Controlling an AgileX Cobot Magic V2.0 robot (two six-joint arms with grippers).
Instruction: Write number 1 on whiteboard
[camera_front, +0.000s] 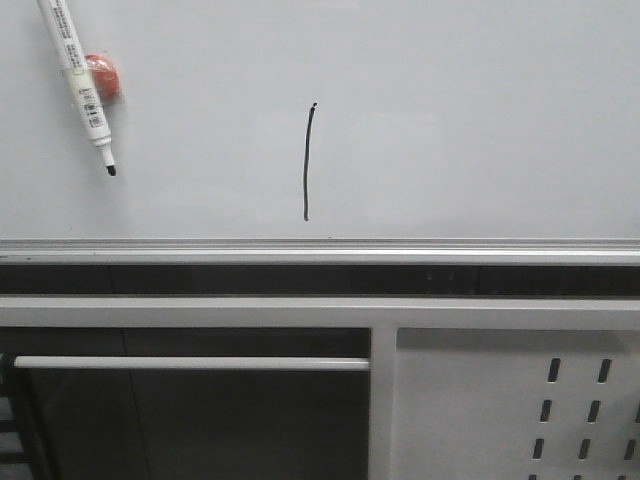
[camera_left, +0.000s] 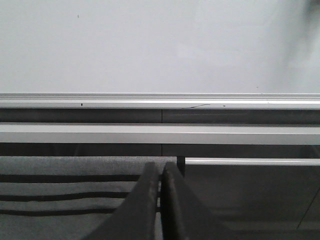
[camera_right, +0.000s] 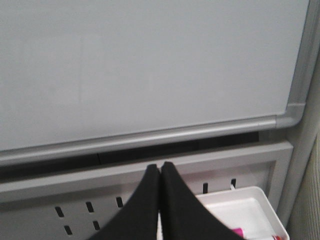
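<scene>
The number 1 (camera_front: 307, 162) stood finished on the whiteboard (camera_front: 480, 120), its long axis near-vertical, above and ahead of both arms. The left gripper (camera_left: 160, 172) and right gripper (camera_right: 160, 172) were clenched empty below the rail (camera_front: 320, 246), neither clearly nearer.

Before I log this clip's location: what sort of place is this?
Probably an office or lab workstation: a wall-mounted whiteboard bearing the number 1, a marker stuck to it, and a slotted metal panel below.
</scene>
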